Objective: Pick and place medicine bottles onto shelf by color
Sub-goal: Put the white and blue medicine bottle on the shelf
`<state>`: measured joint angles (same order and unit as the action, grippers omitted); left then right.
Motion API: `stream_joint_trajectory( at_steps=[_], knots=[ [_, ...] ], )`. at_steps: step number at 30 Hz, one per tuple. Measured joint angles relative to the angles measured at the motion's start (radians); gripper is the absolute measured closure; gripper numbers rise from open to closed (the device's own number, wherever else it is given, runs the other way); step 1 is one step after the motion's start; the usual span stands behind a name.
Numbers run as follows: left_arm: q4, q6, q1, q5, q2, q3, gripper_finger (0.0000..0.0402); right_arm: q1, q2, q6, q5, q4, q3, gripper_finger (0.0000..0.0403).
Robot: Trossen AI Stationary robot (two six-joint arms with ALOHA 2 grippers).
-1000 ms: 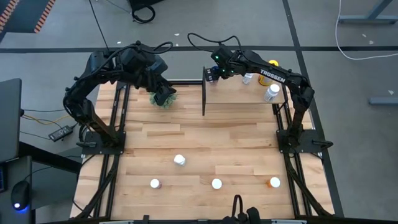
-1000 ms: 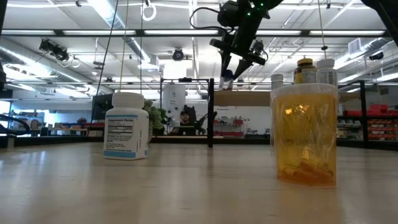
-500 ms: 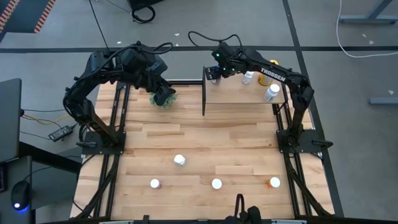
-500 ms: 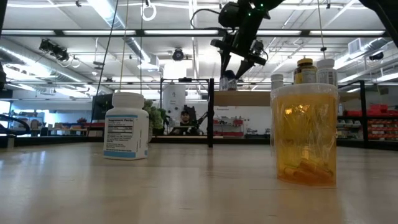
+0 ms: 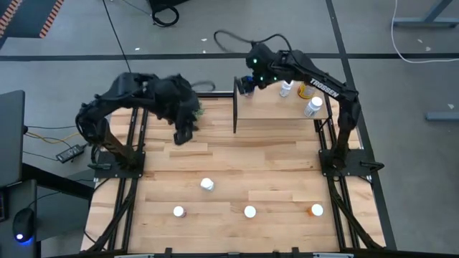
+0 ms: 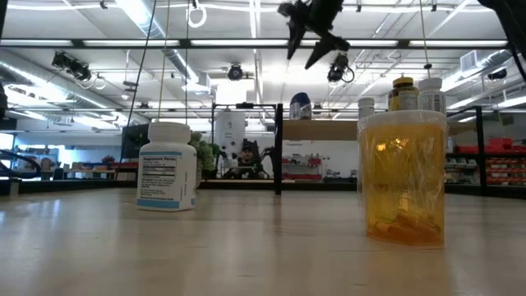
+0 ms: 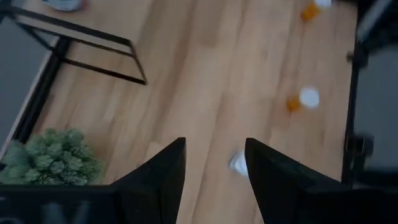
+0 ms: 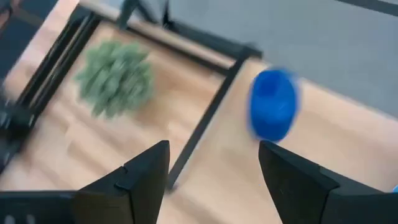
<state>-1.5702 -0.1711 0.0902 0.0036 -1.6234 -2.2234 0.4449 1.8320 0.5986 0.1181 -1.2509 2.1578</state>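
The blue bottle (image 5: 247, 87) stands upright on its base on the far left corner of the shelf (image 5: 276, 113), also in the low view (image 6: 300, 105) and the right wrist view (image 8: 272, 102). My right gripper (image 6: 304, 51) hangs open well above it, touching nothing. Two white bottles (image 5: 285, 89) (image 5: 312, 106) and a yellow-capped amber one (image 5: 305, 92) stand on the shelf too. On the tabletop stand white bottles (image 5: 207, 184) (image 5: 249, 211) (image 5: 178, 211) and two orange ones (image 5: 316, 210). My left gripper (image 5: 181, 134) is open above the table's far left.
The green plant (image 7: 50, 155) sits at the far left, partly under my left arm in the high view. A black upright divider (image 5: 234, 106) bounds the shelf's left side. Close to the low camera stand an orange bottle (image 6: 403, 177) and a white one (image 6: 167, 164).
My right gripper, which held the blue bottle down at the shelf's far left corner, has let go, opened and risen straight up; the bottle stays standing there. My left arm has swung a little toward the near edge, still partly over the plant.
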Motion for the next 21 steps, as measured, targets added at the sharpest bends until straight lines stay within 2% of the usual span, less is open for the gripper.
stream_joint_trajectory(
  at_steps=[4,9,13,16,21],
  knots=[
    [0.000,0.053,-0.080,0.004,0.000,0.109,0.0224,-0.110,0.000,-0.026,-0.002,-0.103,0.050,0.0148],
    [0.014,0.074,-0.159,0.002,0.007,0.299,0.0201,-0.286,-0.002,-0.038,0.000,-0.327,0.124,0.0148],
    [0.211,0.044,-0.204,0.012,0.048,0.484,0.0179,-0.457,-0.037,-0.031,0.009,-0.310,0.123,0.0148],
    [0.387,-0.012,-0.225,0.063,0.077,0.625,0.0166,-0.571,-0.057,0.027,0.029,-0.321,0.124,0.0148],
    [0.587,-0.057,-0.285,0.077,0.088,0.798,0.0151,-0.741,-0.068,0.134,0.076,-0.320,0.122,0.0148]
  ],
)
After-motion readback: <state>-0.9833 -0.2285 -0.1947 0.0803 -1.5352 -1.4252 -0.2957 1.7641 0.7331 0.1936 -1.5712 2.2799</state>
